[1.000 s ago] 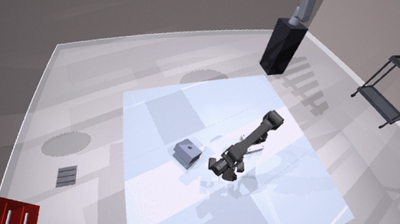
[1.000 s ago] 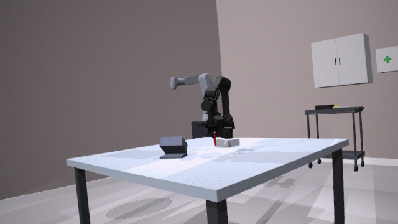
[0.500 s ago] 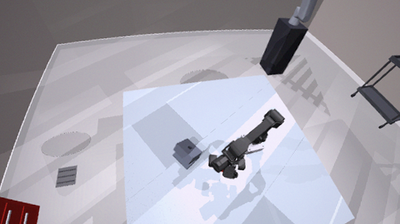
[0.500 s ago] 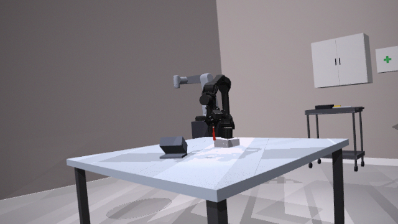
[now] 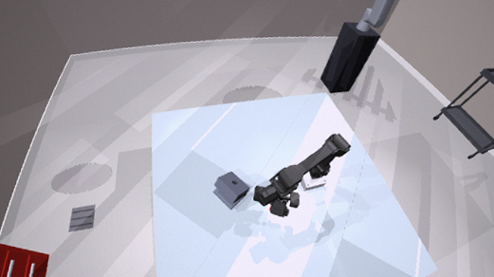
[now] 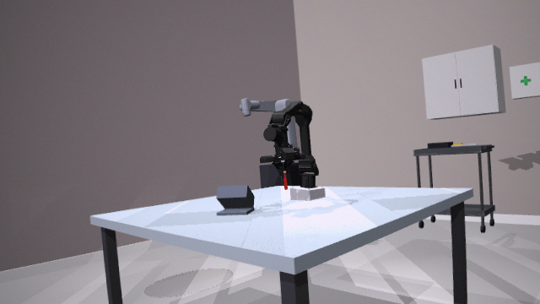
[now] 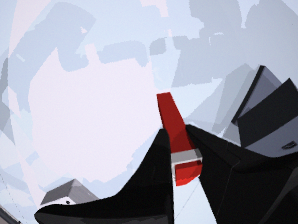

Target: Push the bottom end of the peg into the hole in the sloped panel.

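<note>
A pale blue tabletop (image 6: 380, 219) stands in a grey-walled room. Above it, the pincer (image 7: 178, 163) is clamped on the red peg (image 6: 285, 181) near its upper end, leaving the bottom end free for insertion. The sloped panel (image 6: 234, 198) stands near, with open surface between them.
</note>
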`<state>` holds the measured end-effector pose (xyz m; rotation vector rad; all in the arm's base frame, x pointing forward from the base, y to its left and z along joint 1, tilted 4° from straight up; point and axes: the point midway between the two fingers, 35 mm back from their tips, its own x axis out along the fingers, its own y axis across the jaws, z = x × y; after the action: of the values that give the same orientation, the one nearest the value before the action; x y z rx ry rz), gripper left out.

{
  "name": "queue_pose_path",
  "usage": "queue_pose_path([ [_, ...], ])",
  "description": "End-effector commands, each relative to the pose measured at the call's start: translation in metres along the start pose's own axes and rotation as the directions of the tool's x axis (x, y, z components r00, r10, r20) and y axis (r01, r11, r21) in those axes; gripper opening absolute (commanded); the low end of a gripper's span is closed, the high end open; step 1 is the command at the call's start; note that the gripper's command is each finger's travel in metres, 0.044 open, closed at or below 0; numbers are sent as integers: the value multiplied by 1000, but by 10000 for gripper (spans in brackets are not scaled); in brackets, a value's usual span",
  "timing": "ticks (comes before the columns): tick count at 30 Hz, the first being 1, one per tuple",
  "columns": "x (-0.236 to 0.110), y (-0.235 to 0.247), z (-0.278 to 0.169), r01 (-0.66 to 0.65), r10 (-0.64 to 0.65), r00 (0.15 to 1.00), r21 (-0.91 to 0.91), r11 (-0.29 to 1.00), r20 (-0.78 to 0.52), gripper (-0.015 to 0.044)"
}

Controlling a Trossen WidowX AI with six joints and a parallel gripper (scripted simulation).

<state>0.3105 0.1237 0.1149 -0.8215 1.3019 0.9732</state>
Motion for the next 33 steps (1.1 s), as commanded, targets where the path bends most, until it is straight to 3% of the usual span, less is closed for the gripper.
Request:
queue_pose_path([
  [1, -3, -5, -2, 2, -2, 1000, 13, 1000, 17, 0],
  [33, -16, -43, -28, 10, -26, 994, 154, 988, 103, 0],
])
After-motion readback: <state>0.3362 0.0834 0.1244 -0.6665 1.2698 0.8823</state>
